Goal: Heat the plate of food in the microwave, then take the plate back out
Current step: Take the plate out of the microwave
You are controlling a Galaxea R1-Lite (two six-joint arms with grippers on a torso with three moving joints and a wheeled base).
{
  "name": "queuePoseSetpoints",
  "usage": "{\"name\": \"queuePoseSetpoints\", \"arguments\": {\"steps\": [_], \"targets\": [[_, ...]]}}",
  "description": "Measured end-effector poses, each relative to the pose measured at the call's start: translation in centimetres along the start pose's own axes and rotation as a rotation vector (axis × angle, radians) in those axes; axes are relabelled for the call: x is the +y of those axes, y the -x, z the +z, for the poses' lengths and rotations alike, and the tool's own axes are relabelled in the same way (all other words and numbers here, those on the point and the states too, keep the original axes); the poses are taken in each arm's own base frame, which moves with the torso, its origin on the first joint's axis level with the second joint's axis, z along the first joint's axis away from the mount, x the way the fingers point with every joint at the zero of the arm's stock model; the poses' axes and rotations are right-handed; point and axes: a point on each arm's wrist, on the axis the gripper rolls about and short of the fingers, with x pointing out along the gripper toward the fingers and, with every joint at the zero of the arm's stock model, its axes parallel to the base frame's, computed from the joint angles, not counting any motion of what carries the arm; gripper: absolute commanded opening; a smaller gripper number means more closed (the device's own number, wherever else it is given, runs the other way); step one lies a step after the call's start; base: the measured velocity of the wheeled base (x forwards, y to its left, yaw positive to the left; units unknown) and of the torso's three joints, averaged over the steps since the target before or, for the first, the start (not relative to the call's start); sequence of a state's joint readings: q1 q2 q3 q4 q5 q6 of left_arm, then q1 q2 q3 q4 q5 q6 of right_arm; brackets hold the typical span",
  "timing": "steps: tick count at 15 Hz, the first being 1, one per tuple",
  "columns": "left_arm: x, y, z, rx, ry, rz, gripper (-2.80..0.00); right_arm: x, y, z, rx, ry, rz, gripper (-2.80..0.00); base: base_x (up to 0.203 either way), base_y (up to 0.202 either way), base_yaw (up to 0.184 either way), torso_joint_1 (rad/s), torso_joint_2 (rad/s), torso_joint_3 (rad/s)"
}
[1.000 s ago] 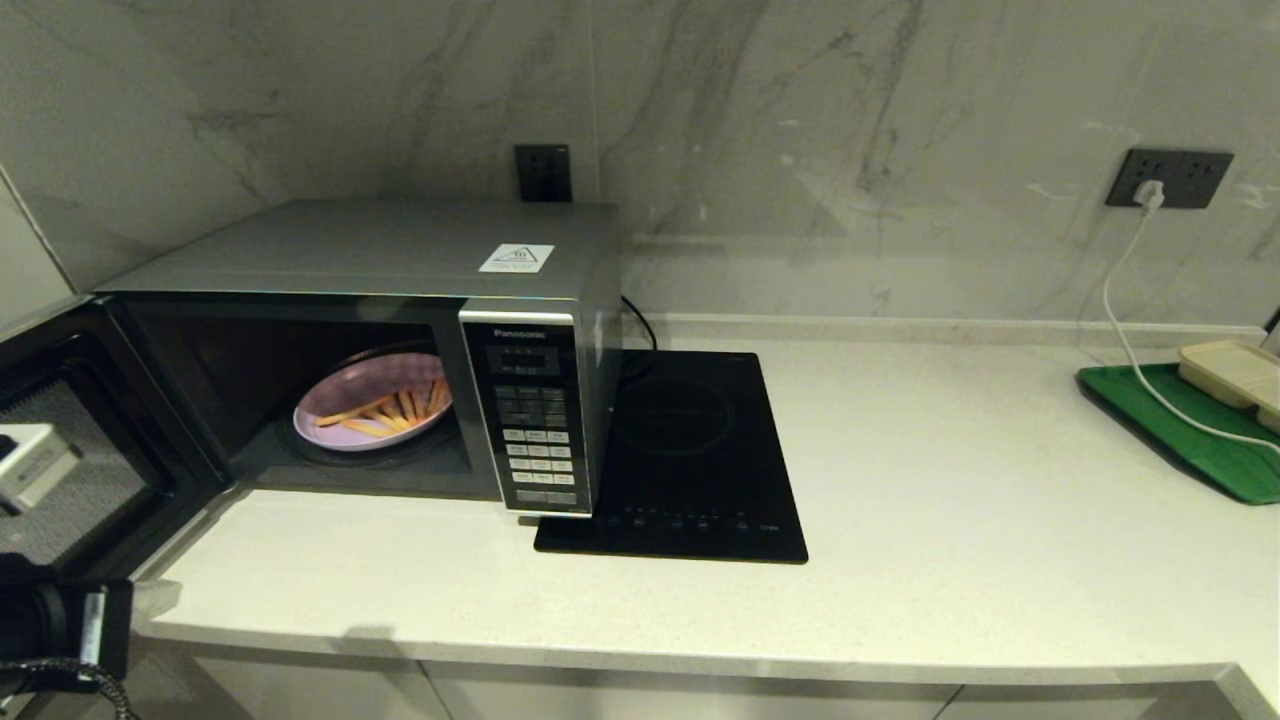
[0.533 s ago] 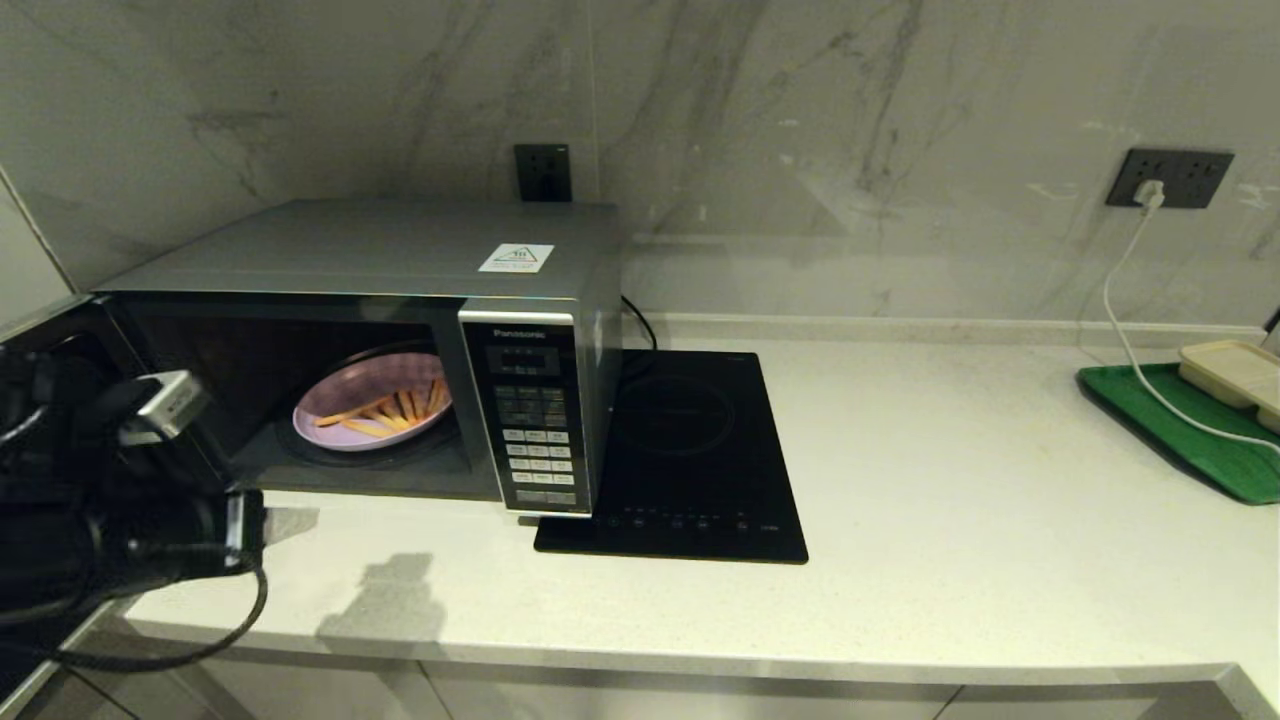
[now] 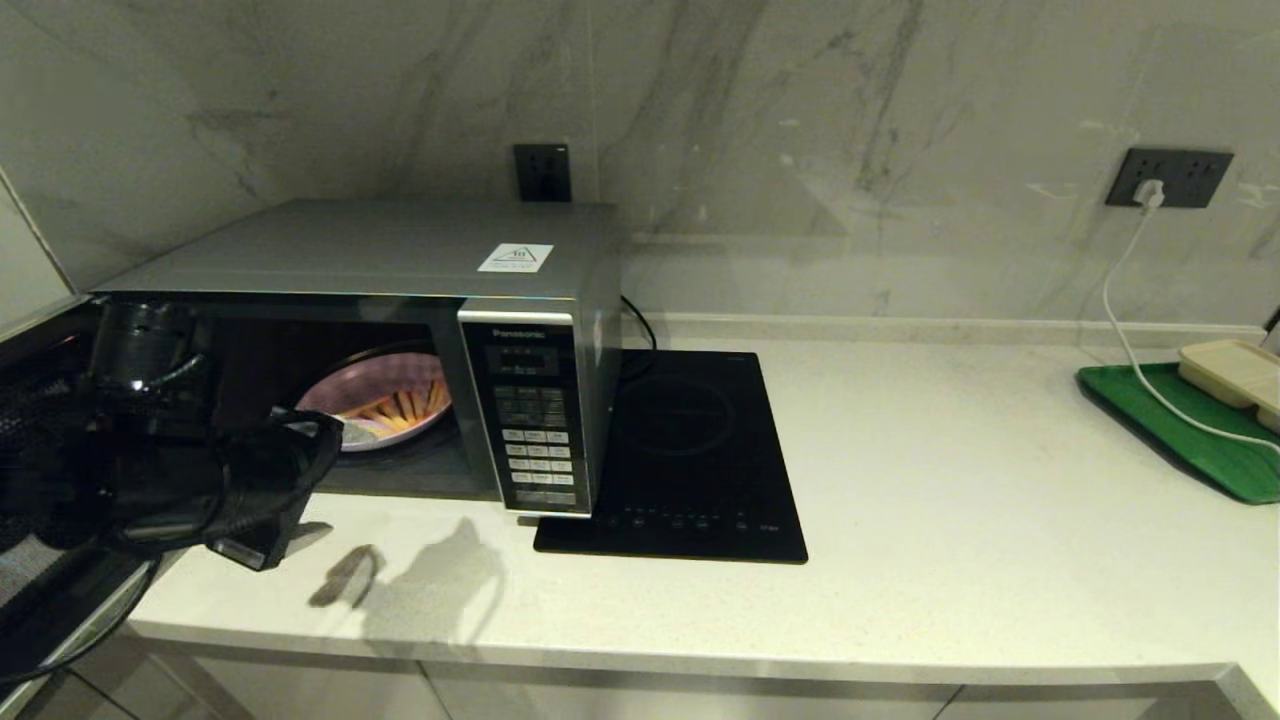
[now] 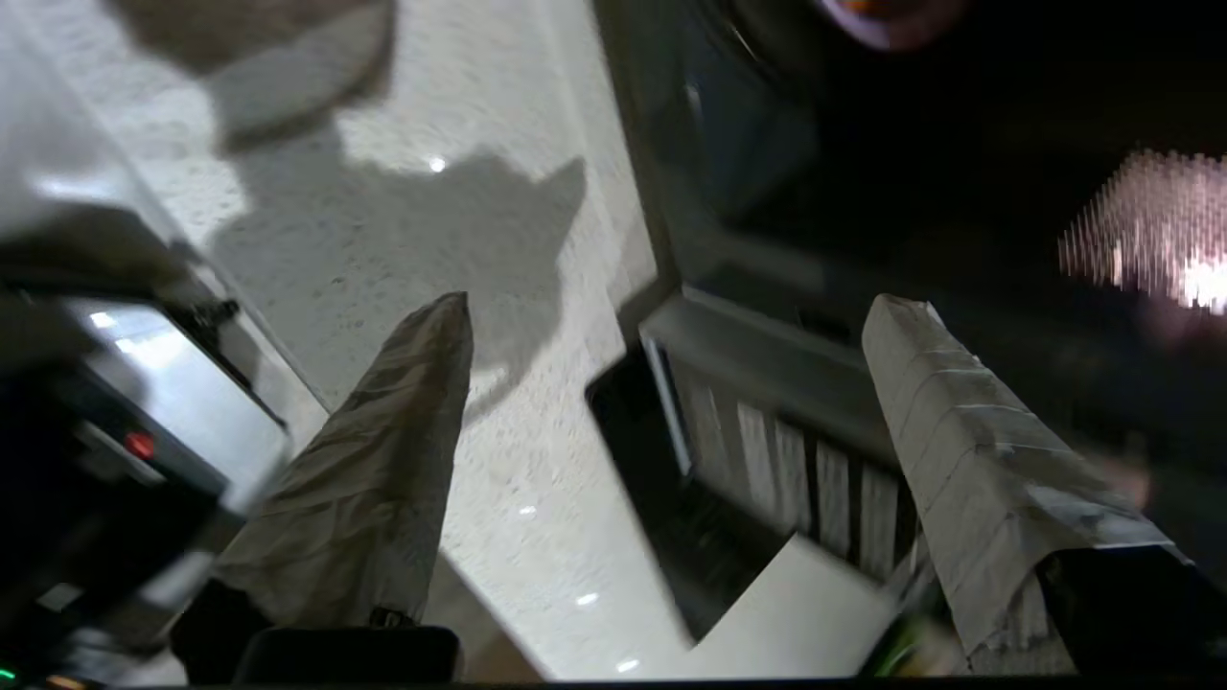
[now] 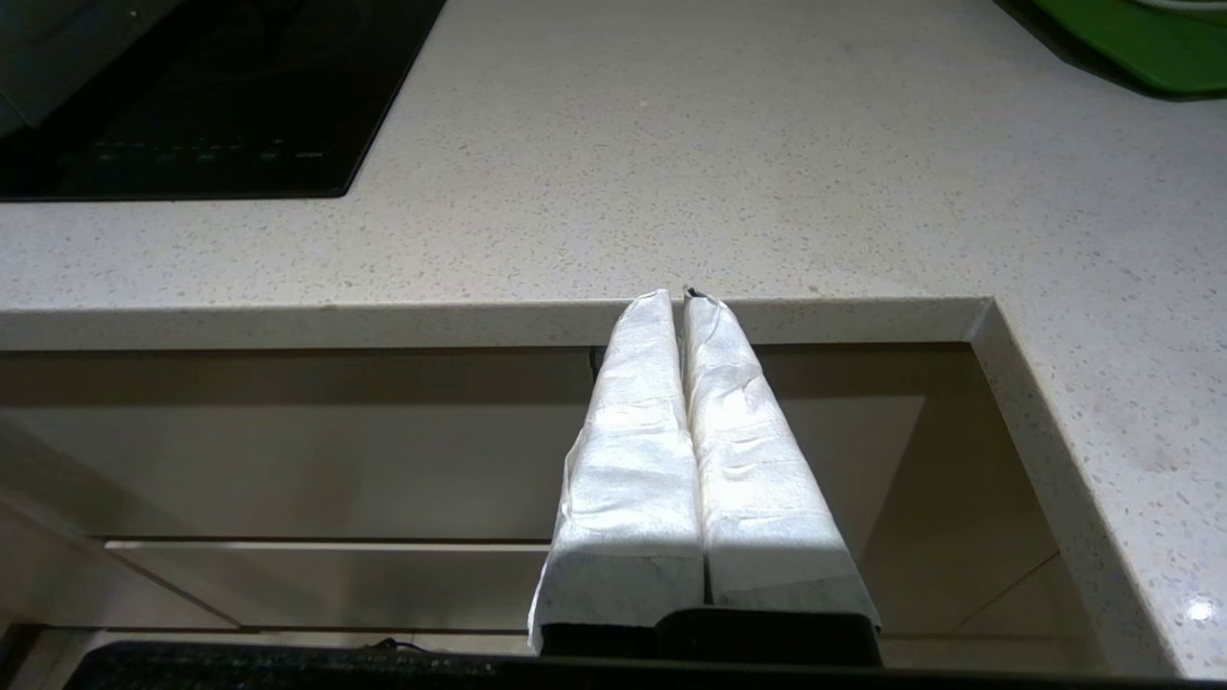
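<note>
The silver microwave (image 3: 400, 255) stands at the left of the counter with its door (image 3: 45, 590) swung open to the left. Inside lies the lilac plate of food (image 3: 395, 395) with orange fries, its left part hidden behind my left arm (image 3: 250, 470). The left gripper (image 4: 671, 307) is open and empty, in front of the lower left of the opening, a little short of the plate (image 4: 882, 14); the keypad (image 4: 815, 470) shows between its fingers. My right gripper (image 5: 682, 295) is shut and empty, parked above counter height just in front of the counter's front edge, out of the head view.
A flat black induction cooktop (image 3: 690, 460) lies right beside the microwave. At the far right a green tray (image 3: 1190, 430) carries a beige compartment tray (image 3: 1235, 372), and a white cable (image 3: 1125, 320) runs to it from the wall socket.
My left arm has swung from the far left edge to the right, in front of the microwave opening, now covering part of the plate. The plate and door have not moved.
</note>
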State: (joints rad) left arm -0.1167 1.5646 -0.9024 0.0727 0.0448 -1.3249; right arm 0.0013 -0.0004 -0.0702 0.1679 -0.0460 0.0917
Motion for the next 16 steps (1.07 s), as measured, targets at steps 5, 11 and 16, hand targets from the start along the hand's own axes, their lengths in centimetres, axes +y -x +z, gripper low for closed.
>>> {"name": "queuePoseSetpoints", "arguments": {"steps": [5, 11, 16], "targets": [[1.6, -2.2, 5.0, -0.099, 0.236, 0.1, 0.0, 0.0, 0.0, 0.0, 0.0, -0.001, 0.0, -2.8, 0.0, 0.0, 0.0, 0.0, 0.0, 0.0], [-0.1, -4.0, 6.2, 0.01, 0.233, -0.033, 0.0, 0.0, 0.0, 0.0, 0.0, 0.0, 0.0, -2.8, 0.0, 0.0, 0.0, 0.0, 0.0, 0.0], [-1.2, -6.3, 4.7, 0.061, 0.188, -0.027, 0.0, 0.0, 0.0, 0.0, 0.0, 0.0, 0.0, -2.8, 0.0, 0.0, 0.0, 0.0, 0.0, 0.0]]}}
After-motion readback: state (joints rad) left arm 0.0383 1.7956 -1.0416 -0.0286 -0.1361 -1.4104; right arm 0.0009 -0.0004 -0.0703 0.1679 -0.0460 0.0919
